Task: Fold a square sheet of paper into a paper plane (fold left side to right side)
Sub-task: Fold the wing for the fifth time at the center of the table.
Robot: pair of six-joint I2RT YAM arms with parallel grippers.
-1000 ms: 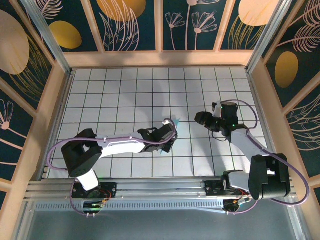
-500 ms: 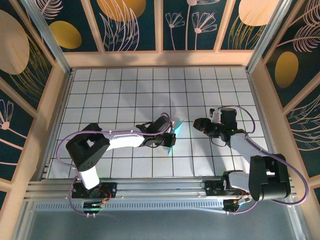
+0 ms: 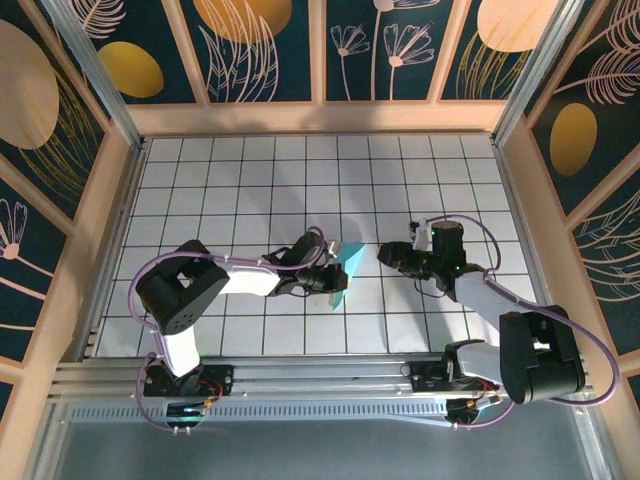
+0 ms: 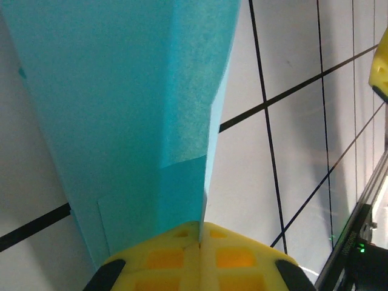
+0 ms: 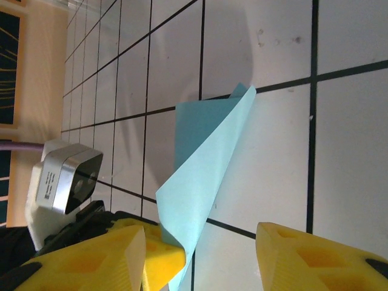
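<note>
The paper plane (image 4: 133, 103) is a slim pointed fold of light teal-blue paper, held on edge just above the tiled floor near the middle (image 3: 352, 262). My left gripper (image 4: 202, 229) is shut on its rear end, yellow pads pressed together over the crease; from above this gripper (image 3: 332, 279) sits just left of the paper. My right gripper (image 3: 384, 256) hovers close on the paper's right side. In the right wrist view it (image 5: 203, 236) stands open, its yellow fingers (image 5: 315, 254) wide apart, with one flap of the plane (image 5: 206, 176) curling up between them, untouched.
White tiled floor (image 3: 250, 190) with black grid lines spreads behind and to both sides. Wooden walls (image 3: 320, 117) ring the workspace and a metal rail (image 3: 300, 385) runs along the near edge. The left wrist's camera housing (image 5: 63, 173) sits beside the plane.
The right gripper has moved left and nearer, closing in on the paper, its jaws narrowing slightly. The left arm has swung its elbow back while keeping its pinch on the paper.
</note>
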